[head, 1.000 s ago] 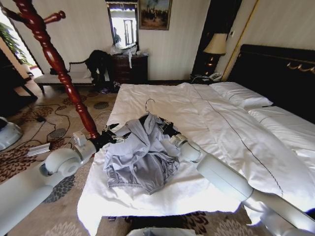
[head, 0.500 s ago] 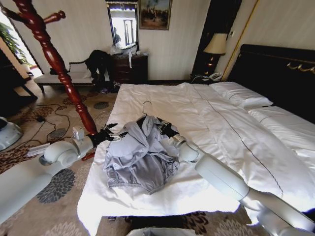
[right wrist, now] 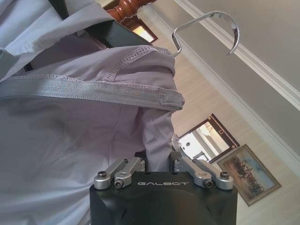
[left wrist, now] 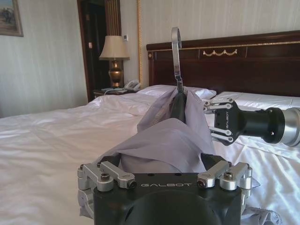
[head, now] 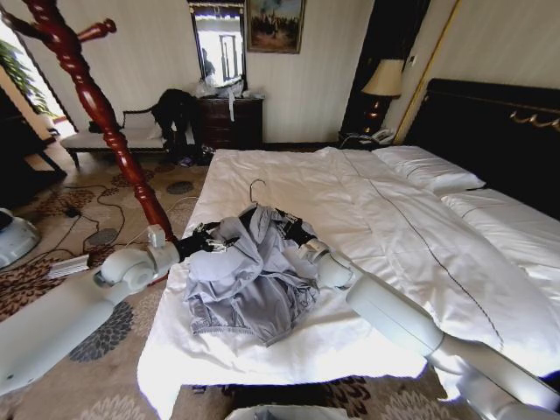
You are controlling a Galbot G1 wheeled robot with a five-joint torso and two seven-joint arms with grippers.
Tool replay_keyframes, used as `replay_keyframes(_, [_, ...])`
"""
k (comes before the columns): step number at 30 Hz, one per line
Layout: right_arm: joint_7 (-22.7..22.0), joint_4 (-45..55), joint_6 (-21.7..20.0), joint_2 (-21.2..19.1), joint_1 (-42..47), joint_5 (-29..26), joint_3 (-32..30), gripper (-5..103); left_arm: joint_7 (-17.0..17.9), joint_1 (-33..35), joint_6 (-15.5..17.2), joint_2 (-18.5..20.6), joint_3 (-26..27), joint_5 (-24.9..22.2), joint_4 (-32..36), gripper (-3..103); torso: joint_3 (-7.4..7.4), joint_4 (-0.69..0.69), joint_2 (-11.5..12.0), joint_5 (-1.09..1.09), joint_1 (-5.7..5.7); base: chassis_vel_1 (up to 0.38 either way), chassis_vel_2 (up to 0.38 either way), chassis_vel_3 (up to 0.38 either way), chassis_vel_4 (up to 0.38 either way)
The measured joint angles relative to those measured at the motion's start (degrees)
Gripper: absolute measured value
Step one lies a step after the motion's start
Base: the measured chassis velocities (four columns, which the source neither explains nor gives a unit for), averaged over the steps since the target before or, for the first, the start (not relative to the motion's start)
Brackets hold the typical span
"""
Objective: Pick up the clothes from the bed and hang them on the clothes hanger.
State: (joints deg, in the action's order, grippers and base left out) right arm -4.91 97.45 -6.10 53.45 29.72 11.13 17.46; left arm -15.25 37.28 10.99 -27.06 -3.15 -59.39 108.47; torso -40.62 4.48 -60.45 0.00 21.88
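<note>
The thin light grey-blue long-sleeved shirt (head: 251, 280) of soft crumpled fabric is draped over the thin black shoulder-shaped hanger (head: 282, 219), whose silver metal hook (head: 255, 188) stands up above the collar. The shirt's lower part lies bunched on the large bed with the white duvet (head: 394, 227), near the bed's foot end.

The left gripper (head: 208, 242) reaches in from the side of the bed and is open at the shirt's fabric at one shoulder; in the left wrist view the cloth is loose between its spread fingers (left wrist: 112, 171). The right gripper (head: 295, 231) grasps the other shoulder end, its fingers (right wrist: 125, 169) closed on the fabric. The reddish-brown turned wooden coat stand (head: 96, 109) rises beside the left arm.
</note>
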Motion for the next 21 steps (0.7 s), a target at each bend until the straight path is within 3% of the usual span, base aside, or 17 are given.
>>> replay_keyframes(5, [0.0,-0.2,0.4,0.0,0.1,1.0,0.0,21,-0.7,-1.7,0.1,-0.4,-2.4,0.5,-1.3,92,0.0,-0.02,0.0,0.0,0.0,0.0,0.0,0.0,0.0])
replay_keyframes(21, [0.5,-2.0,3.2,1.1,0.1,5.9,-0.3,21,-1.7,-1.3,-0.3,-1.3,-4.5,2.6,-2.7,37,0.01,-0.02,0.0,0.0,0.0,0.0,0.0,0.0,0.0])
